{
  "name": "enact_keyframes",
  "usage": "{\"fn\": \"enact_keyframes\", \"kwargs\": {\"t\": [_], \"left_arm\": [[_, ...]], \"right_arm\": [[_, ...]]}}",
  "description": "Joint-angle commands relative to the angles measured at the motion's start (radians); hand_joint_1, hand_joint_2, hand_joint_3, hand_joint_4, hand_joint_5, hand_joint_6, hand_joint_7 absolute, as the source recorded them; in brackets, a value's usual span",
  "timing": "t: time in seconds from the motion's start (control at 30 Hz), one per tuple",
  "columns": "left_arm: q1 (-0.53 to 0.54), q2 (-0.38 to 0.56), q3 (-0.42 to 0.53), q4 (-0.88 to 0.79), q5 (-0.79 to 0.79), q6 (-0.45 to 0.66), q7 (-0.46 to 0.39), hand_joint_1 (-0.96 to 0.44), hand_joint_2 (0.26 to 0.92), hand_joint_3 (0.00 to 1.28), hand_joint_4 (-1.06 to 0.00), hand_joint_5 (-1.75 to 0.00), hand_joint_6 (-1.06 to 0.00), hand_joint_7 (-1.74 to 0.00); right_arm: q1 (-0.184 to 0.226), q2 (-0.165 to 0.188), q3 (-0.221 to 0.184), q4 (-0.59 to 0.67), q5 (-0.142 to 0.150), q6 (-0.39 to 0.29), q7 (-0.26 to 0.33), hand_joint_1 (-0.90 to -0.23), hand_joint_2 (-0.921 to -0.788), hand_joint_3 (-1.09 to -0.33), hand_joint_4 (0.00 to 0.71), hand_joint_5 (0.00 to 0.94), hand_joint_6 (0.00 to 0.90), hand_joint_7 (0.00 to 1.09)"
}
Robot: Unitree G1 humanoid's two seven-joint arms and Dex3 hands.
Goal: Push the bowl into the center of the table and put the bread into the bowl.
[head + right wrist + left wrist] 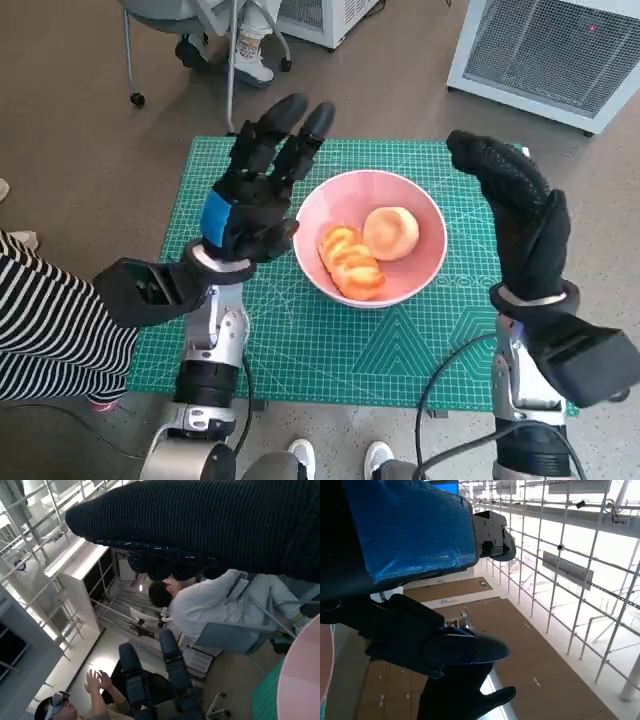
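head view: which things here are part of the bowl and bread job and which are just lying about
Job: pink bowl, two pieces of bread in it, left hand, right hand, both holding nothing.

Lying about: green cutting mat, chair, white cabinet.

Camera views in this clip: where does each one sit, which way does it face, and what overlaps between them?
Head view: on the robot's head, looking steeply down at the green mat, the pink bowl holding bread; both forearms, the left hand and right hand show.
Left wrist view: behind the left hand's blue-taped back, facing out into the room at a metal grid structure.
Right wrist view: behind the gloved right hand, facing a seated person and the left hand's fingers.
Shared: the bowl's pink rim appears in all three.
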Motion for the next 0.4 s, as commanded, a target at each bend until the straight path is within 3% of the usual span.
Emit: {"fn": "enact_keyframes", "kwargs": {"t": [0.03, 0.4], "left_arm": [[-0.008, 0.008, 0.004, 0.01, 0.006, -0.025, 0.006, -0.67, 0.921, 0.33, -0.07, 0.0, 0.0, -0.43], [-0.016, 0.039, -0.002, 0.033, 0.036, -0.058, 0.016, -0.7, 0.921, 0.4, -0.1, -0.02, 0.0, -0.49]], "right_arm": [[0.009, 0.002, 0.006, 0.028, -0.01, -0.009, 0.013, -0.7, -0.921, -0.74, 0.172, 0.0, 0.107, 0.34], [-0.008, 0.003, 0.009, 0.067, -0.01, -0.033, 0.022, -0.692, -0.921, -0.747, 0.17, 0.0, 0.098, 0.35]]}}
